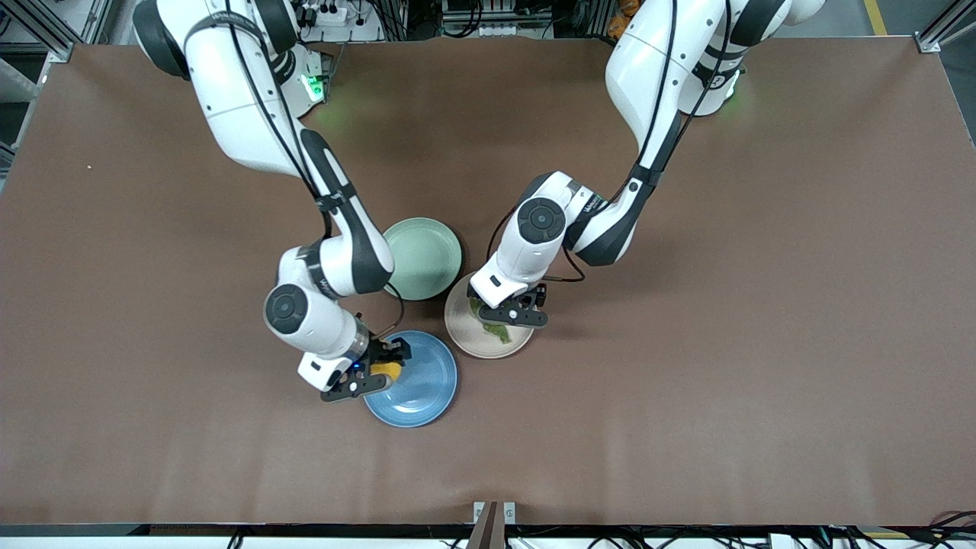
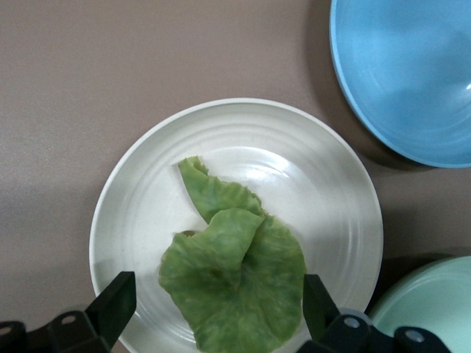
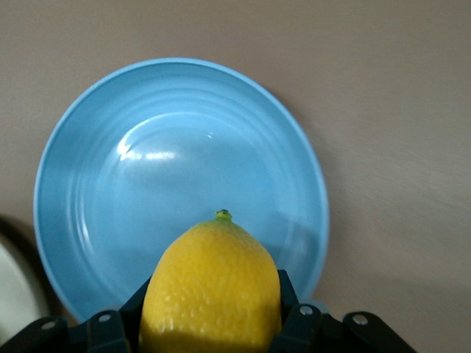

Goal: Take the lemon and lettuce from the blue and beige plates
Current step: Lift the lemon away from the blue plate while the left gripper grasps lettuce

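On the brown surface [image 1: 686, 381], you are working beside a mint-green plate [image 1: 427, 255] that is sitting just past the blue plate [image 1: 419, 389] and beige plate [image 1: 476, 339]; no readable writing is showing. Your right claw [image 1: 377, 372] is gripping the lemon [image 3: 212, 290] tight over the blue plate's rim. Your left claw [image 1: 512, 314] is hovering wide open over the lettuce [image 2: 232, 283], which is lying on the beige plate.

This is a robotics lab rather than a home or kitchen. A broad table covered in plain brown matting [image 1: 762, 305] carries two white, black-jointed robot arms [image 1: 252, 114] mounted at its edge. Around that table stand silver aluminium framing rails [image 1: 46, 30] and bundles of black cables [image 1: 488, 19].
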You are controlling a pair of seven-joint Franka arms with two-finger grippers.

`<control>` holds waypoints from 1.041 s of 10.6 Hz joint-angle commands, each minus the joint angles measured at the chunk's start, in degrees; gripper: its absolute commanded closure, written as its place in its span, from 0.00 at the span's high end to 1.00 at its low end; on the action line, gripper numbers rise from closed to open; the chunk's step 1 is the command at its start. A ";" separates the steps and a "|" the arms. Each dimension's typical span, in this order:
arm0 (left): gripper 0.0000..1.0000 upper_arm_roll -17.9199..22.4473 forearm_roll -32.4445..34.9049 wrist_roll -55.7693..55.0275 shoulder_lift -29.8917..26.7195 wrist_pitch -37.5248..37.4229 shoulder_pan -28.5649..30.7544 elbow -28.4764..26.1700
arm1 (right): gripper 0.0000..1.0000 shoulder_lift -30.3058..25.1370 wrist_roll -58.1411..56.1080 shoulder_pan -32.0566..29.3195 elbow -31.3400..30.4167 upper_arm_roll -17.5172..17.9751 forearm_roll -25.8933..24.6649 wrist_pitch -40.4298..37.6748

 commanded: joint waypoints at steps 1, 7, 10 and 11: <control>1.00 0.52 1.60 -1.66 0.77 0.20 -0.56 1.13 | 0.08 -1.54 0.07 -2.14 4.52 -1.11 0.95 -10.50; 1.00 0.61 1.60 -1.57 2.17 3.44 -0.73 1.13 | 0.10 -4.52 -7.46 -12.58 7.00 -1.99 0.07 -25.09; 1.00 0.61 1.60 -1.66 3.40 5.29 -1.61 1.13 | 0.12 -6.54 -13.54 -13.04 6.91 -9.36 -5.01 -36.17; 1.00 0.70 1.69 -1.57 3.41 5.29 -1.61 1.13 | 0.13 -7.33 -14.60 -13.31 6.13 -11.03 -6.33 -37.16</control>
